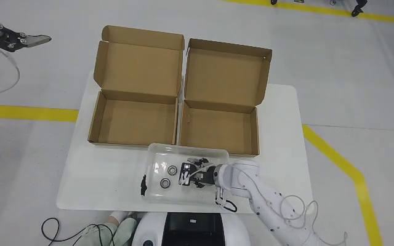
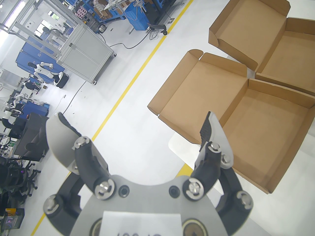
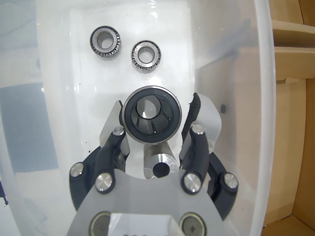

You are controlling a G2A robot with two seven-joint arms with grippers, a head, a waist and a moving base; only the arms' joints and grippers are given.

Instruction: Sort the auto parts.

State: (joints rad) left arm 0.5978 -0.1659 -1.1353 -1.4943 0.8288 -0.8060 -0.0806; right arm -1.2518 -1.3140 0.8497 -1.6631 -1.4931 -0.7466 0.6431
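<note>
A large black-rimmed bearing (image 3: pixel 152 115) lay on the floor of the clear plastic bin (image 3: pixel 260 74). From the top view it was hard to make out under the right gripper (image 3: pixel 157 100). A silver part behind it was half hidden by the gripper's body, and its shape was unclear. The bearing sat between the spread fingers: one pad touched its side, and the other stood just apart. Two small bearings (image 3: pixel 105 40) (image 3: pixel 145 56) lay farther inside the bin, apart from the fingers. Two open cardboard boxes (image 1: pixel 132 123) (image 1: pixel 218 129) stood just beyond the bin on the white table (image 1: pixel 277 123). The left gripper (image 2: pixel 134 115) hung well away from the bin, off the table, with its fingers wide apart and holding nothing.
</note>
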